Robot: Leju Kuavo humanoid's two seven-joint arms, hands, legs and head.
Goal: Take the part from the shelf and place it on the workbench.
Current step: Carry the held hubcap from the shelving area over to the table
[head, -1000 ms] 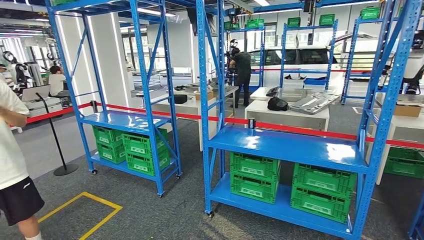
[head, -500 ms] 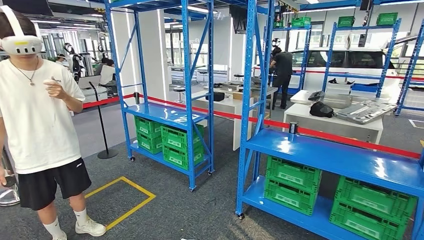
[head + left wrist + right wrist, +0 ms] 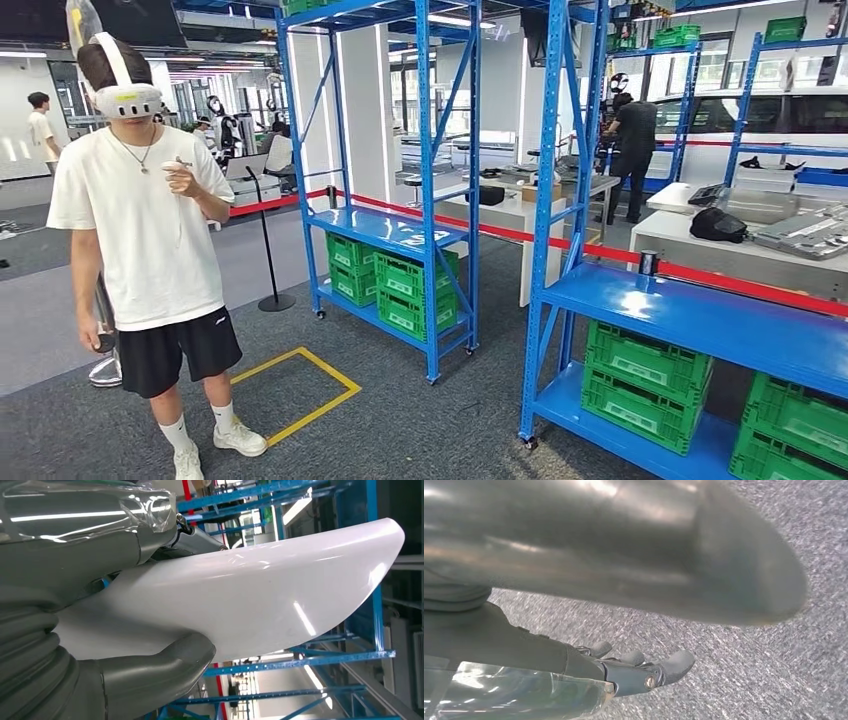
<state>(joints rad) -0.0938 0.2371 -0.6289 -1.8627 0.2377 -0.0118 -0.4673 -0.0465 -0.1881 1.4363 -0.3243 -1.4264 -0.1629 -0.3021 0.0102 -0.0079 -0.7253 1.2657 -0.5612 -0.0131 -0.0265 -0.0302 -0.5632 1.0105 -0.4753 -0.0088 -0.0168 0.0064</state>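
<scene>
Gripping the white part [image 3: 260, 590] pretty tight, the left hand [image 3: 90, 605] has its thick grey thumb [image 3: 165, 670] pressed along one side and the darker fingers [image 3: 195, 535] on the other, though most of them are hidden behind the part. Right hand [image 3: 624, 672] hangs over grey carpet [image 3: 774, 680], fingers loosely apart with nothing in them, half blocked by a blurry rounded shape. Farther off, a person [image 3: 150, 230] wearing a headset stands beside the blue shelves [image 3: 400, 180].

Industrial test hall or robotics lab: blue steel shelving racks [image 3: 445, 180] holding green crates [image 3: 645, 375], grey carpet floor [image 3: 400, 420], red barrier tape [image 3: 740, 283], white workbenches [image 3: 690, 245], parked white vehicle [image 3: 800, 115]
</scene>
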